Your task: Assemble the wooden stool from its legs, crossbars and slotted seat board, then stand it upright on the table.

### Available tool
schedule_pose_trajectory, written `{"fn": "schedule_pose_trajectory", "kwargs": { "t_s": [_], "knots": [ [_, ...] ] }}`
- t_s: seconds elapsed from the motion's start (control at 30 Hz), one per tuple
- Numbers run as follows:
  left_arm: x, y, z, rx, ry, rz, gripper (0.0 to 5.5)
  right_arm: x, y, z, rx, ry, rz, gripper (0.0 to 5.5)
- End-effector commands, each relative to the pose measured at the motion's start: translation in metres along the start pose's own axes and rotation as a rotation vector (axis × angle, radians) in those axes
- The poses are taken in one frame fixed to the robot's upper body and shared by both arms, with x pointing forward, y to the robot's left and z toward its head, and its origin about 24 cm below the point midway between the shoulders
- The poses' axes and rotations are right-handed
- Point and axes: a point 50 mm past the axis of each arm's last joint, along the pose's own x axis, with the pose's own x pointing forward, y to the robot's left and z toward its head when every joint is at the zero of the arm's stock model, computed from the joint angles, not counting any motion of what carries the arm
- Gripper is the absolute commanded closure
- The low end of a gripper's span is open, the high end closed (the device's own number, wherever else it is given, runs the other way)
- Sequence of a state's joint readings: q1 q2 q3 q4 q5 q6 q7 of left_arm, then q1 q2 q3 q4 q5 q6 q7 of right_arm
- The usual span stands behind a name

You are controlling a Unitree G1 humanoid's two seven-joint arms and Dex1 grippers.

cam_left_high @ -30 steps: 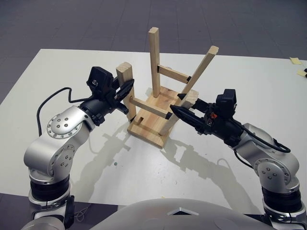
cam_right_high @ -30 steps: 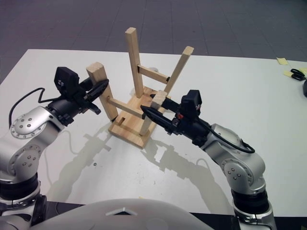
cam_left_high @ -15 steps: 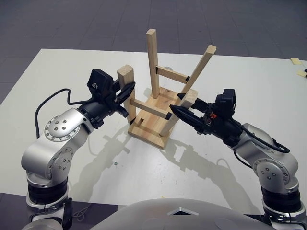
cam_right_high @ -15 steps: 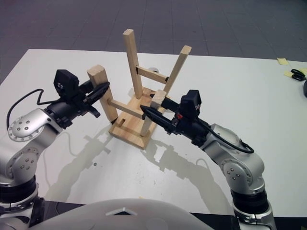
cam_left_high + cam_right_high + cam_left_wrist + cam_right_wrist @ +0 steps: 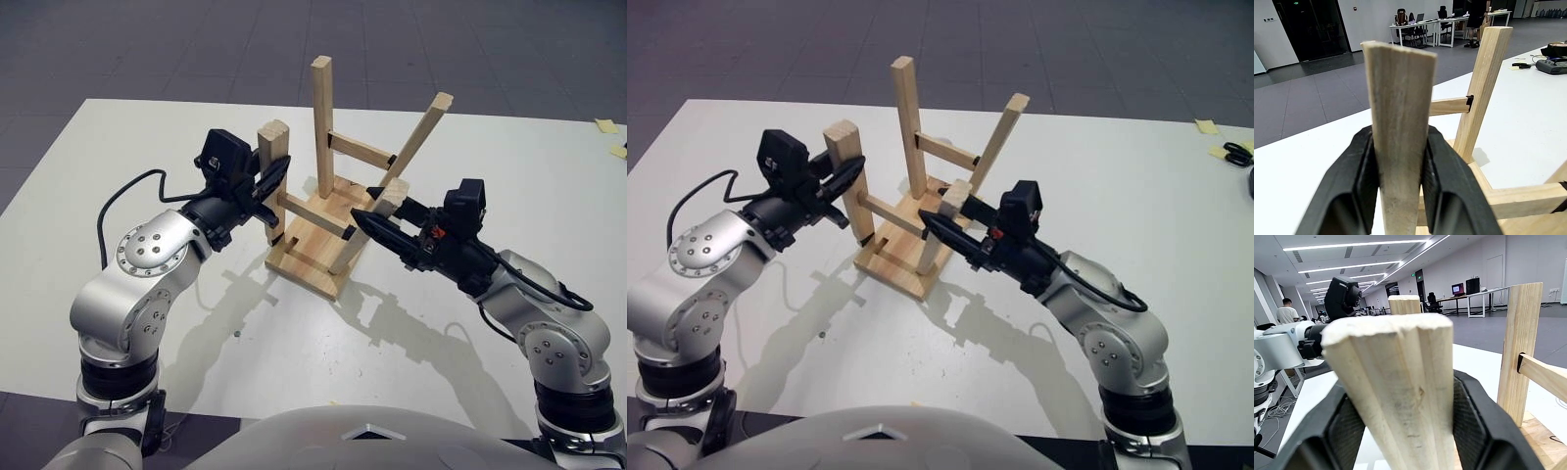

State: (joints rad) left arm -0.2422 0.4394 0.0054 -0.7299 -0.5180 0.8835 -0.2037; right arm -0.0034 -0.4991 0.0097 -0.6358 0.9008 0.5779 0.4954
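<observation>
1. Left eye: the stool (image 5: 333,211) stood upside down in the middle of the table (image 5: 509,147), seat (image 5: 309,262) lowest and tilted, legs up. Whether the seat touched the table was unclear. The left gripper (image 5: 272,191) pinched the left leg (image 5: 274,147), and the right gripper (image 5: 370,219) pinched the right leg (image 5: 389,200). If the arms turned it out of step, the frame would likely twist and a crossbar (image 5: 313,213) could pull from its joint
2. Right eye: the far legs (image 5: 909,117) stood free. Their weight could swing the stool about the two grips as it tipped, I judged
3. Left wrist: the fingers (image 5: 1359,171) pressed flat on both sides of the left leg. The wood looked smooth, so the leg might pivot between the pads under load
4. Right wrist: the fingers (image 5: 1349,431) clamped the right leg close to its end. So short a hold could slide off and drop the stool onto the table
</observation>
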Motion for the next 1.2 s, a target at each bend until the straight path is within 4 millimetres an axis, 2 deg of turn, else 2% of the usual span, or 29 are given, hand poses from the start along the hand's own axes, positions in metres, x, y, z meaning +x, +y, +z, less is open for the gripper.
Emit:
{"fn": "schedule_pose_trajectory", "kwargs": {
  "t_s": [0.03,0.23,0.33,0.47,0.53,0.67,0.83,1.2],
  "knots": [
    [0.003,-0.016,0.016,0.041,-0.102,-0.077,4.49,-0.007,-0.006,-0.031,0.116,0.146,-0.078,3.19],
    [-0.003,-0.027,0.011,-0.082,-0.158,-0.102,4.49,-0.007,-0.007,-0.031,0.117,0.149,-0.08,3.19],
    [-0.004,-0.026,0.011,-0.146,-0.208,-0.07,4.48,-0.008,-0.006,-0.032,0.118,0.153,-0.078,3.19],
    [-0.006,-0.021,0.001,-0.235,-0.217,-0.002,4.45,-0.007,-0.007,-0.031,0.113,0.154,-0.075,3.19],
    [-0.008,-0.017,-0.001,-0.206,-0.226,0.031,4.45,-0.007,-0.007,-0.031,0.113,0.157,-0.072,3.19],
    [-0.008,-0.012,0.008,-0.134,-0.293,0.071,4.45,-0.006,-0.006,-0.032,0.115,0.159,-0.069,3.19],
    [-0.009,-0.02,0.019,-0.154,-0.346,0.014,4.47,-0.006,-0.007,-0.031,0.113,0.16,-0.069,3.19],
    [-0.01,-0.022,-0.022,-0.281,-0.225,0.103,4.47,-0.007,-0.009,-0.03,0.103,0.155,-0.082,3.19]
  ]
}}
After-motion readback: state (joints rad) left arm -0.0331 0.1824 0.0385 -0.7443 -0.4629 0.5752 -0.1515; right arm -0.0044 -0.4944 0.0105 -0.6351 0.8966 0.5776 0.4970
